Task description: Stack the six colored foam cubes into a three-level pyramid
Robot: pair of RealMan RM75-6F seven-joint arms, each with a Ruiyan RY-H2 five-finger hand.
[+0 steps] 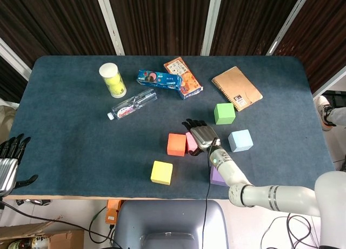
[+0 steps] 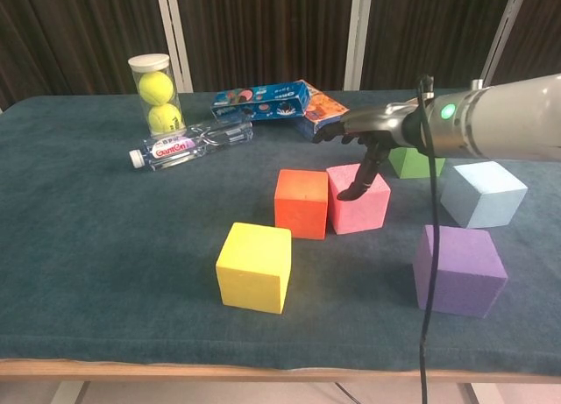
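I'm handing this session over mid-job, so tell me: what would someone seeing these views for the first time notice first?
The right hand reaches in over the pink cube, its fingers spread and one fingertip down at the cube's top; the orange cube sits right against the pink cube's left side. The yellow cube, purple cube, light blue cube and green cube lie scattered, none stacked. The left hand hovers over the table's front-left corner.

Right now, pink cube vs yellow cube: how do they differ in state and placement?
The pink cube sits flush against the orange cube; the yellow cube stands alone, nearer the table's front edge. The right hand hovers over the pink cube with one of its fingers at its top face; no hand is over the yellow cube. Both rest flat on the table, unstacked.
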